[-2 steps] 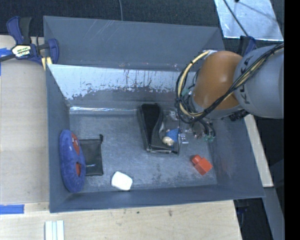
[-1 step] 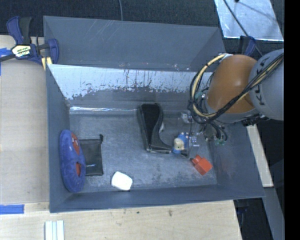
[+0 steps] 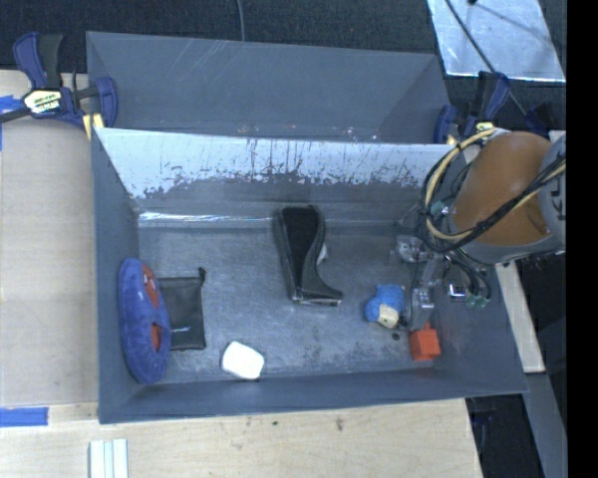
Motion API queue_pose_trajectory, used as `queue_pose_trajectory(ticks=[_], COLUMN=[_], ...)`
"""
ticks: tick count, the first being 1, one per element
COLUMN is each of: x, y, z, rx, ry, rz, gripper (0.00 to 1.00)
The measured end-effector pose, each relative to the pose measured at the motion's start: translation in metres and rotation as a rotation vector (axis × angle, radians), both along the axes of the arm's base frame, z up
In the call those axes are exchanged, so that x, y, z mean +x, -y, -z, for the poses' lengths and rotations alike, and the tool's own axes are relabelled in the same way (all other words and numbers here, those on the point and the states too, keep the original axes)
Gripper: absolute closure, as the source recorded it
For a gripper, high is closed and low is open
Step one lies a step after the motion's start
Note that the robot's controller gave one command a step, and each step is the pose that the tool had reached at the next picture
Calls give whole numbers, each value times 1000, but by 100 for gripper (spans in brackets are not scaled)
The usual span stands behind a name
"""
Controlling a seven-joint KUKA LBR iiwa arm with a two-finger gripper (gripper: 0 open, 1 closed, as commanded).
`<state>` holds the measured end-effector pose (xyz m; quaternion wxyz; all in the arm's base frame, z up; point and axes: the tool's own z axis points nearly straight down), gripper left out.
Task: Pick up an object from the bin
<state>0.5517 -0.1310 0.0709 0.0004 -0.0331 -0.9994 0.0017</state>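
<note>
Down on the bin's [image 3: 279,162] floor, toward the right wall, sits a small blue lump [image 3: 383,301] with a cream-coloured end facing the front wall. The gripper [image 3: 416,305] is right there, just beside it on the side of the right wall, low over the floor and so close that contact cannot be ruled in or out. An orange-red block [image 3: 425,344] lies just in front of the gripper, nearer the front wall, close to the front right corner. Whether the gripper is open or closed cannot be told from here, and nothing is seen in its hold. Above it, the arm's orange cover [image 3: 508,197] and looped cables [image 3: 448,182] hang over the right wall.

Further out, a black wedge-shaped thing [image 3: 307,257] stands mid-floor, well apart from the lump. A white lump [image 3: 243,359] rests by the front wall. Over at the left wall, a blue oval thing [image 3: 140,319] with red on it lies touching a flat black square [image 3: 184,312].
</note>
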Motion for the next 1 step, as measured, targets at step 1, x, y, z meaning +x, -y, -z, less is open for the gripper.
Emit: queue_pose_trajectory(ticks=[1], x=[-26], y=[-23], z=[1], rx=[3], ry=[1], rz=[-142], gripper=[0])
